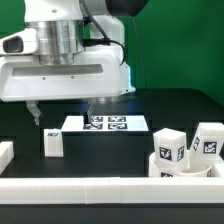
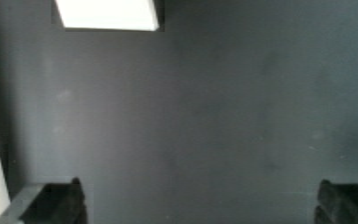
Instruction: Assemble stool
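White border rail (image 1: 100, 188) hems the table (image 1: 115, 158), behind it the stool's seat (image 1: 188, 172) and two legs (image 1: 168, 148) wait at the exterior view's right, while the wide-open, empty end effector (image 1: 62, 114) hangs above a lone third leg (image 1: 53, 143), likely lining up a grasp.

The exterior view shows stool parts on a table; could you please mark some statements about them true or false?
A leg is gripped. False: the two-finger gripper is open and empty.
The thin flat white marker board lies on the black table. True.
One chunky white block leg stands alone, to the exterior view's left of the board. True.
All legs are fitted into the seat. False: that leg stands apart from the thick round white seat.
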Robot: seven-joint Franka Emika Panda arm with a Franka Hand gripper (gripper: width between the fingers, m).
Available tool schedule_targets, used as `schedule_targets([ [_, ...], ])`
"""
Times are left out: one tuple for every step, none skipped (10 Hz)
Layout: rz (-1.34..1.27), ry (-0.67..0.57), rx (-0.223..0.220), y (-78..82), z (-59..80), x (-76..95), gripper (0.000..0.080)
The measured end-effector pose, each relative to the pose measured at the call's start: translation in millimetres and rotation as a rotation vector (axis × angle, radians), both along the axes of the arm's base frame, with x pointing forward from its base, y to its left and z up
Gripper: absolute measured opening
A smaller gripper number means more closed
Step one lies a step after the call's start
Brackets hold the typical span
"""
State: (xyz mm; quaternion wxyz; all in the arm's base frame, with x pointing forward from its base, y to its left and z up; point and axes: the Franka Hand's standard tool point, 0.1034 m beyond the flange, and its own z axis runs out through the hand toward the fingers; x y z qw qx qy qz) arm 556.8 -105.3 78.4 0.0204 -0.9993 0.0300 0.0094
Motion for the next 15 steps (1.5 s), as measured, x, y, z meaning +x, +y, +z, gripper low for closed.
schedule_targets([
  [-0.005,0.056,0.023,4.2,-0.3,-3.1,0.0648],
  [0.002,0.100,0.035,6.1,-0.5,-2.9,0.0648],
  [0.002,0.182,0.053,8.2,-1.3,-7.0,0.0648],
  [-0.033,0.241,0.053,4.5,-2.8,-8.9,0.0648],
  [-0.049,0.339,0.046,0.3,-3.2,-16.0,0.0648],
  [-0.051,0.402,0.044,-1.3,-2.6,-15.0,0.0648],
  [-0.047,0.453,0.054,0.1,-3.8,-16.6,0.0648],
  [-0.046,0.531,0.071,1.7,-4.6,-21.9,0.0648],
  [-0.044,0.590,0.082,1.7,-6.3,-23.0,0.0648],
  [-0.028,0.632,0.087,-3.3,-10.8,-24.7,0.0648],
  [-0.014,0.674,0.077,-16.3,-18.4,-27.0,0.0648],
  [-0.003,0.662,0.072,-23.2,-22.7,-22.8,0.0648],
  [-0.007,0.663,0.070,-24.8,-24.5,-24.4,0.0648],
  [-0.015,0.663,0.065,-26.0,-28.5,-26.1,0.0648],
  [-0.031,0.688,0.077,-27.2,-28.3,-31.4,0.0648],
])
